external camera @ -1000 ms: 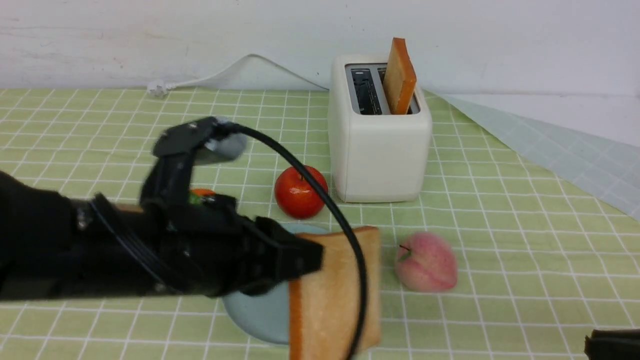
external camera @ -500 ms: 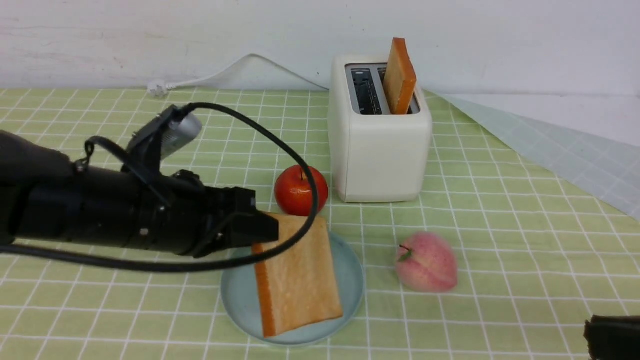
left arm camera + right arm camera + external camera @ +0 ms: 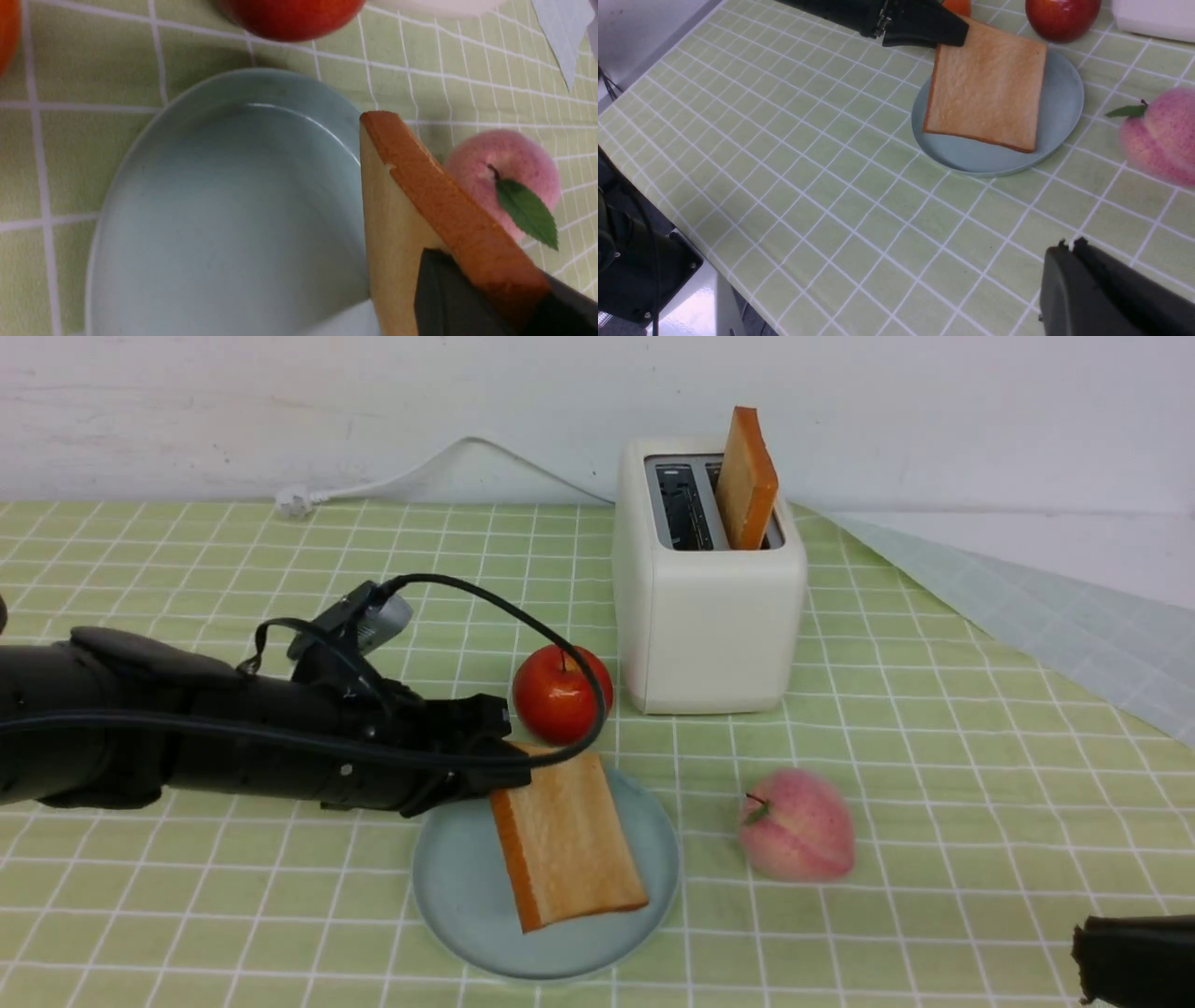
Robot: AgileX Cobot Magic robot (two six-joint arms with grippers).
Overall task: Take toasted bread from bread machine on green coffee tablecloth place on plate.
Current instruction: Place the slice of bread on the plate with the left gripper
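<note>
One slice of toasted bread lies tilted over the pale blue plate, its far end held up. My left gripper is shut on that far edge; in the left wrist view the black fingers clamp the slice above the plate. The right wrist view shows the slice on the plate. A second slice stands in the right slot of the white bread machine on the green coffee tablecloth. My right gripper is shut and empty at the front right.
A red apple sits just behind the plate, a pink peach to its right. An orange fruit lies behind my left arm. The toaster's white cord runs along the wall. The cloth's paler underside is folded up at the right.
My left gripper has swung the toast from the front of the plate back over it and lowered it; the slice is still tilted over the plate. The right arm has barely moved.
</note>
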